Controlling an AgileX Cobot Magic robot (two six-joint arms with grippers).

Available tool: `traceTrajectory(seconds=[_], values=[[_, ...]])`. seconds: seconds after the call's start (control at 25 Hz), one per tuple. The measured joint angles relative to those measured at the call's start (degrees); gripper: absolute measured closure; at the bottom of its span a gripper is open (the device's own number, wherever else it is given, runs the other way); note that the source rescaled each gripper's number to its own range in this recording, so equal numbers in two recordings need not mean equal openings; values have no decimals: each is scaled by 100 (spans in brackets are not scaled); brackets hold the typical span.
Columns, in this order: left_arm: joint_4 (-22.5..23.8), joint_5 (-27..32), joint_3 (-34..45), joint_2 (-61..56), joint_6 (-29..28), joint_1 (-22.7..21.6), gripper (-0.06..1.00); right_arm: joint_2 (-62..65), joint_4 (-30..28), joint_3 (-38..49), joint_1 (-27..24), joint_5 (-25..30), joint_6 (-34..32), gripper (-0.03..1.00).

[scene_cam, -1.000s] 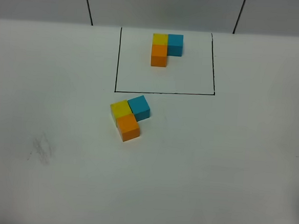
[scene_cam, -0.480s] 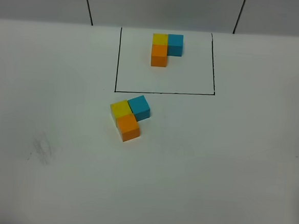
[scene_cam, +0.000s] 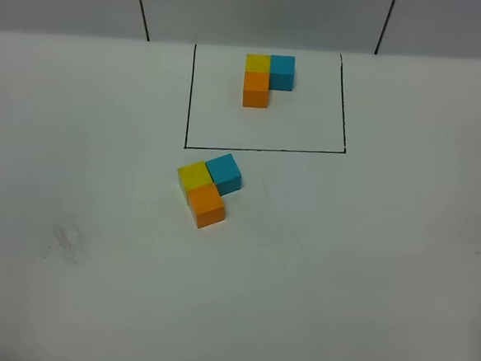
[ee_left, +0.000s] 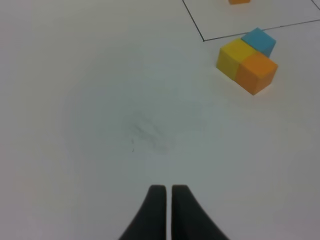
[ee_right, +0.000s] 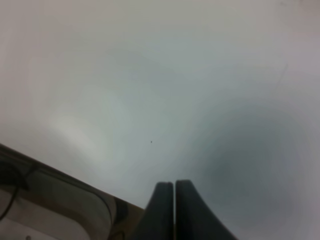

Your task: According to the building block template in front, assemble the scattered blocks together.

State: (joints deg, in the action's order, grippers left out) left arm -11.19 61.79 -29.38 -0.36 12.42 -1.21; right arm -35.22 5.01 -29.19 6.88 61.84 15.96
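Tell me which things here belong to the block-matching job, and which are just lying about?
Part of the job:
- framed model blocks
- yellow block
- blue block
- orange block

Just there:
- grey smudge on the white table

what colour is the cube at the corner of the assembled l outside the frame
Yellow; the blue and orange cubes sit against it. Clearest in the exterior high view.
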Motion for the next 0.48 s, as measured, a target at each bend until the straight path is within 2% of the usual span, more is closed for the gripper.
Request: traceTrajectory(seconds=[0.28,0.48], values=[[0,0,0,0,0,0,94,388,274,0,-581,13,108,96],[0,0,0,0,0,0,94,951,256,0,-927,23,106,96]])
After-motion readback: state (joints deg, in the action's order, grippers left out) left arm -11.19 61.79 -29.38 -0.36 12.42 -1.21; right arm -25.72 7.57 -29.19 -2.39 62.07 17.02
